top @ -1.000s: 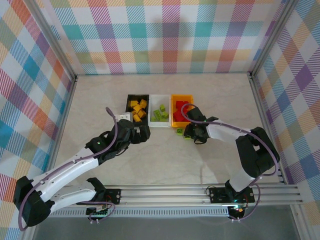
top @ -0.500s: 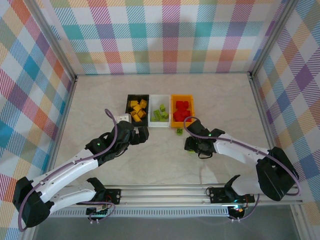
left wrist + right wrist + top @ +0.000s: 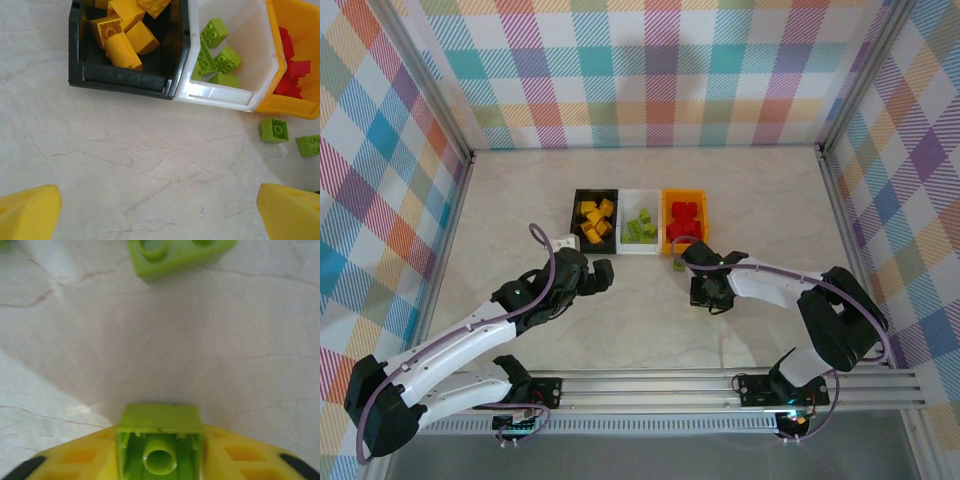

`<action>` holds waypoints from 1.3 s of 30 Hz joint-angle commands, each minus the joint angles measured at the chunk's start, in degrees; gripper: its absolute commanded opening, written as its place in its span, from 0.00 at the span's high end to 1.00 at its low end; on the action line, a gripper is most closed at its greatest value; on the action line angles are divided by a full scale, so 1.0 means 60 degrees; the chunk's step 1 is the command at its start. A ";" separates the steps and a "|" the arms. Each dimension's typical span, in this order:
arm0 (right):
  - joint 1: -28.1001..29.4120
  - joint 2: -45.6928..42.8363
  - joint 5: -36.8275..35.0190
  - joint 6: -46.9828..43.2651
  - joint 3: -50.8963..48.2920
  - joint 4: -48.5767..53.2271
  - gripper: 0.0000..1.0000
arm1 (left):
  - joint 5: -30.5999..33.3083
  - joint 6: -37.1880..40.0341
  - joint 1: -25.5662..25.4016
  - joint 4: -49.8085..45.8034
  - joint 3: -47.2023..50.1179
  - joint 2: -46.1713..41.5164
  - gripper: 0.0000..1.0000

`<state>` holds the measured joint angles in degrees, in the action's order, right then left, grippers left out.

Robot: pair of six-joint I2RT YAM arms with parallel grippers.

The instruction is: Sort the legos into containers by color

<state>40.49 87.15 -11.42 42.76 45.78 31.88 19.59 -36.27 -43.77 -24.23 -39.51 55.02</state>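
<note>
A lime green lego (image 3: 159, 440) is clamped between the yellow fingers (image 3: 75, 457) of the right gripper (image 3: 160, 462), with its hollow underside turned towards the wrist camera. Another green lego (image 3: 177, 255) is seen on the table (image 3: 225, 340) straight ahead of those jaws, apart from them. The left gripper (image 3: 160, 215) is spread wide, with nothing between its jaws. Ahead of it, three bins are lined up side by side: the black bin (image 3: 125, 82) with yellow legos (image 3: 125, 30), the white bin (image 3: 220, 95) with green legos (image 3: 220, 57), and the orange bin (image 3: 287, 106) with red legos (image 3: 292, 70). Two loose green legos (image 3: 274, 130) lie ahead and to the right of the jaws, just beside the orange bin.
</note>
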 commanded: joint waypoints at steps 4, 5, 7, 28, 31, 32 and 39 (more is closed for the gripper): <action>0.0429 -0.0513 0.0185 -0.1052 0.1042 -0.0303 0.67 | 0.0151 -0.0184 -0.0037 -0.0402 0.0279 -0.0364 0.00; 0.0519 -0.0536 0.0256 -0.1225 0.1398 -0.0330 0.67 | 0.0136 -0.0220 -0.0044 -0.0417 0.0352 -0.0438 0.00; 0.0547 -0.0395 0.0347 -0.1391 0.2092 -0.0450 0.68 | 0.0147 -0.0306 -0.0034 -0.0444 0.0495 -0.0585 0.00; 0.0180 0.3304 -0.0425 -0.1807 0.7774 0.0393 0.27 | -0.0478 -0.0759 -0.0031 -0.1198 0.0730 -0.1508 0.00; 0.0180 0.1808 -0.0562 -0.1470 0.6089 0.0114 0.26 | -0.0495 -0.0765 -0.0044 -0.1119 0.0740 -0.1495 0.00; 0.0180 0.1291 -0.0719 -0.1303 0.5466 0.0153 0.26 | -0.0505 -0.0767 -0.0042 -0.1080 0.0753 -0.1503 0.00; 0.0076 -0.0776 -0.1191 -0.0513 0.2090 0.0415 0.22 | -0.0534 -0.0843 -0.0044 -0.0843 0.1050 -0.1453 0.00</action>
<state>41.32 82.81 -16.75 36.56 63.75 32.56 16.97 -40.75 -43.77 -29.85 -34.68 46.63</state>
